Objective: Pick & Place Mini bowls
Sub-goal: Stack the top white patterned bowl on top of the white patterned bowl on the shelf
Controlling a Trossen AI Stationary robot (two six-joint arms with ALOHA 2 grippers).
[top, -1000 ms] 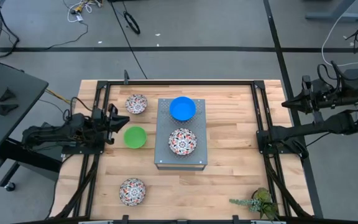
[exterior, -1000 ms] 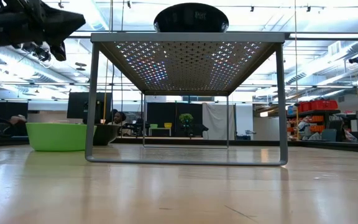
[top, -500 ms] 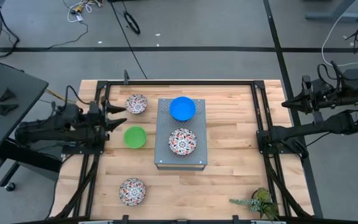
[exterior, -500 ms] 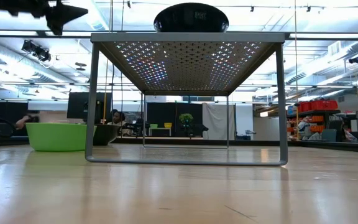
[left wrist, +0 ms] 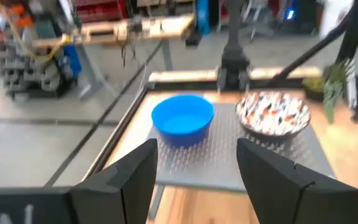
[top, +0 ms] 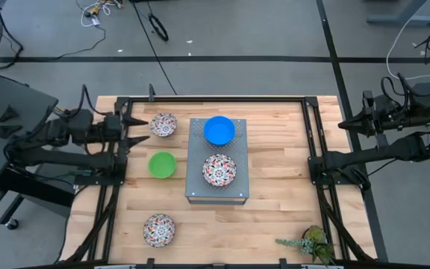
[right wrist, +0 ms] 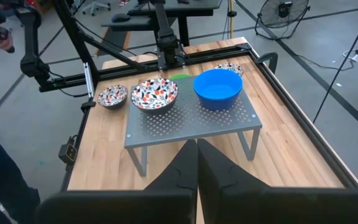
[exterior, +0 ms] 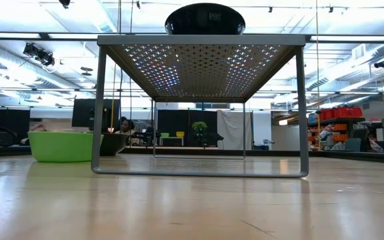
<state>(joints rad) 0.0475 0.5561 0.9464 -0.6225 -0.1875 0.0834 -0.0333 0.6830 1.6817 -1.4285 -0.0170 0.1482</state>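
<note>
A green mini bowl [top: 162,164] sits on its base on the wooden table, left of the grey perforated box [top: 216,193]; it also shows in the low view [exterior: 60,146]. On the box stand a bright blue bowl [top: 219,130] [left wrist: 182,119] and a floral bowl [top: 219,170] [left wrist: 273,113]. Another floral bowl [top: 163,125] rests at the far left, and one more [top: 159,229] near the front edge. My left gripper [top: 142,129] [left wrist: 197,163] hangs open above the table's left side, holding nothing. My right gripper [top: 343,125] [right wrist: 197,158] is shut, off the table's right edge.
A small potted plant [top: 308,243] stands at the front right corner. Black frame rails [top: 312,134] run along the table's left, far and right sides. Bare wood lies between the box and the right rail.
My left gripper has opened beside the green bowl, then risen and drawn away toward the table's far left, leaving the top of the low view. The green bowl stays where it was on the table.
</note>
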